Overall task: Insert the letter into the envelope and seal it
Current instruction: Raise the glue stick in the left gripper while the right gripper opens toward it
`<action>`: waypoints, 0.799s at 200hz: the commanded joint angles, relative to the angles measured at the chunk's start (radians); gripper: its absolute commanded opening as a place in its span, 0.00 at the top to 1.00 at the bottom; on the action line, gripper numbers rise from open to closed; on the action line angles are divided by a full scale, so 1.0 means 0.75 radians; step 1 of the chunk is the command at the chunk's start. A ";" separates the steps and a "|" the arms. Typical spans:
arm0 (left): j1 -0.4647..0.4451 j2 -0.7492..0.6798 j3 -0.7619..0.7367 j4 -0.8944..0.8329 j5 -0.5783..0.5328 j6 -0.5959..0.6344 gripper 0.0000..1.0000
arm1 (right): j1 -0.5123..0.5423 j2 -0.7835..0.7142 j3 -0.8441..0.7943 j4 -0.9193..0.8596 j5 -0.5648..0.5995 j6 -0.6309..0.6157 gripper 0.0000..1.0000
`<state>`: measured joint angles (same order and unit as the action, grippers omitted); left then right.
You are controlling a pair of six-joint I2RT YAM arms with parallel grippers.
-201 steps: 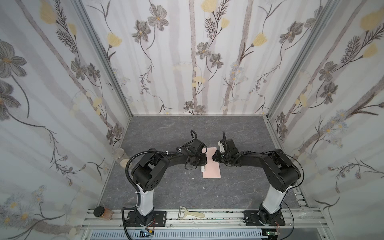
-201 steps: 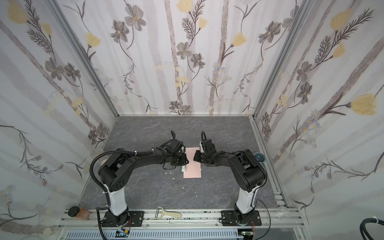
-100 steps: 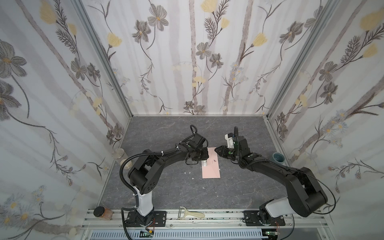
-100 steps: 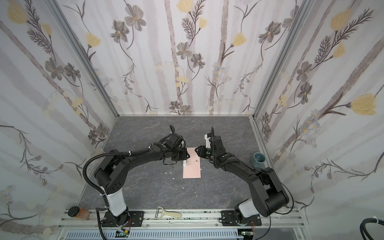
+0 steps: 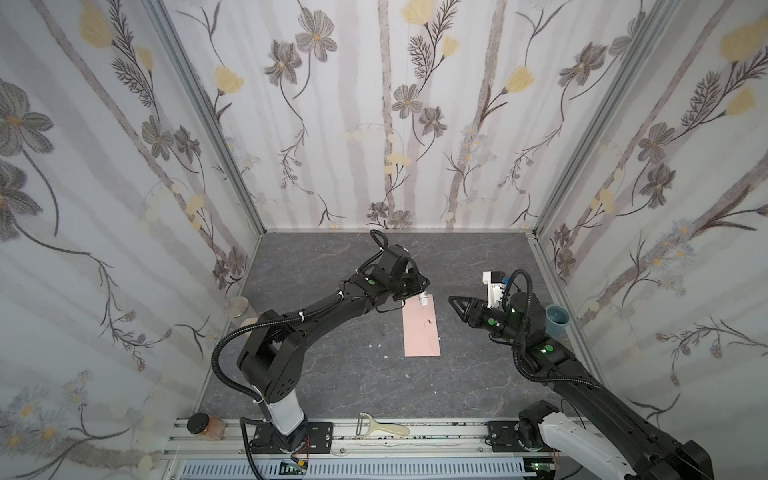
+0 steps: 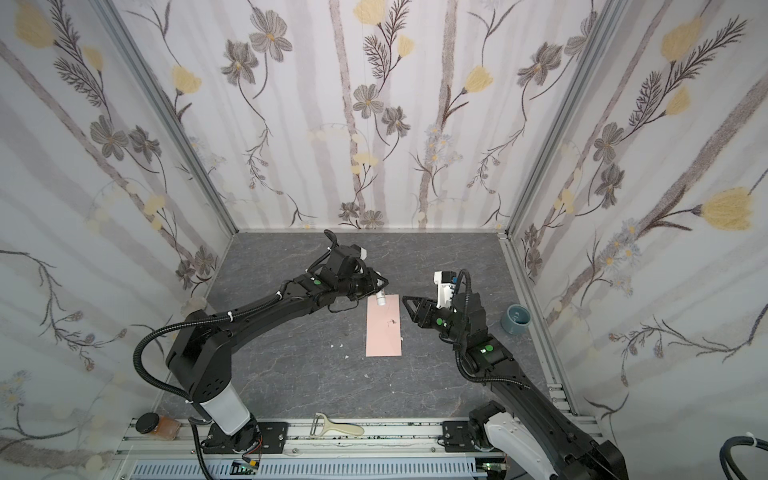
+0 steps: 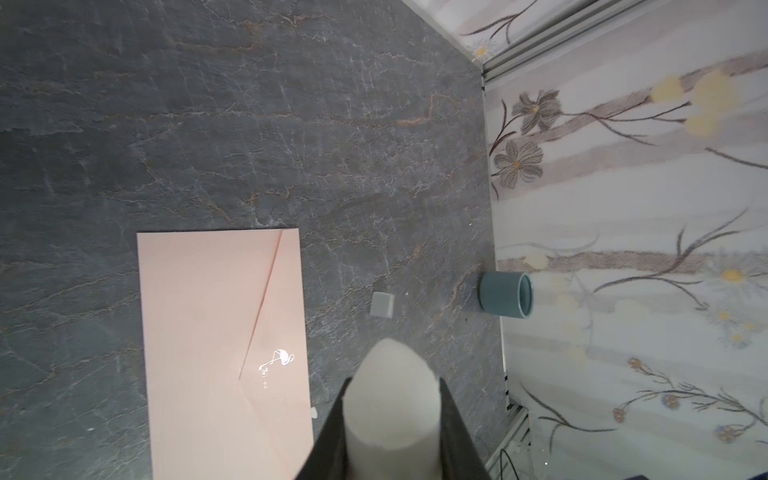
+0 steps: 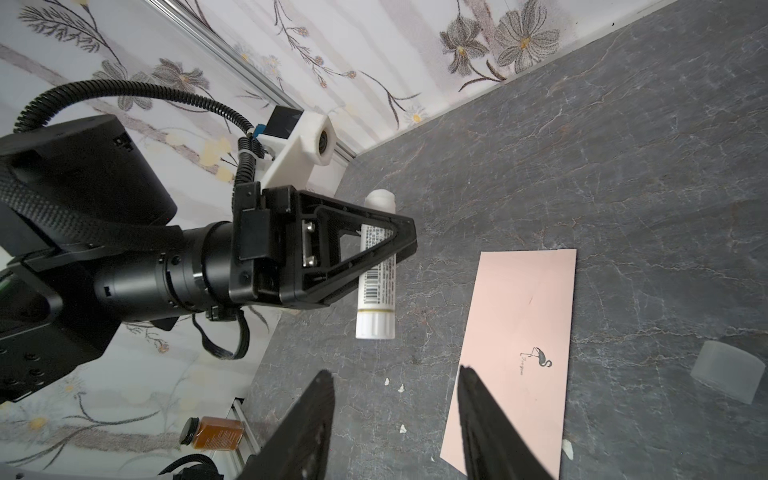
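Checking the envelope (image 5: 420,328) first: it lies flat on the table (image 5: 332,395), roughly central, with the flap folded down and the flamingo print up. Nothing is touching it. Whether the flap is stuck down cannot be told. The letter is not visible in any view (prob. already inside, unconfirmed).

Just above the envelope's far end, the left hand (image 8: 395,241) is clamped on a white glue stick (image 8: 374,291), gripped mid-barrel. The left wrist view shows a bare white tip, i.e. no cap fitted.

Change noted: one sec. ago the right hand (image 8: 395,372) was pinched shut right against the left hand over the envelope. It has since drawn back toward the right wall, and its fingers now stand apart with nothing between them. A small translucent cap (image 7: 382,304) lies on the table between the envelope and a blue-grey cup (image 7: 507,295), clear of both.

Assessment: the cap looks to have been pulled off and dropped, so the glue is exposed and sealing is the step in hand. The flap is down, so it likely needs lifting before glue can go underneath. The right hand is free for that. Risk: thin paper may slide under the stick unless pinned.
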<state>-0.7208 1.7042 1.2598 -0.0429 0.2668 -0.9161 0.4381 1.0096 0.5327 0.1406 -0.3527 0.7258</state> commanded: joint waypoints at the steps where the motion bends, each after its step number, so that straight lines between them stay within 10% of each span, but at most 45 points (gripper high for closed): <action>1: 0.000 -0.024 -0.143 0.455 0.057 -0.275 1.00 | 0.002 -0.049 -0.041 0.080 -0.019 0.022 0.47; 27: -0.006 0.025 -0.286 0.843 0.128 -0.522 1.00 | 0.003 -0.043 -0.079 0.155 -0.039 0.033 0.43; 160: -0.032 -0.065 -0.392 0.969 -0.041 -0.628 1.00 | 0.081 0.204 -0.045 0.439 0.002 0.146 0.45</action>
<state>-0.7425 1.6756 0.9779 0.6144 0.2790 -1.3659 0.4931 1.1439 0.4881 0.4072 -0.3782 0.8104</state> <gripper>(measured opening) 0.233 0.565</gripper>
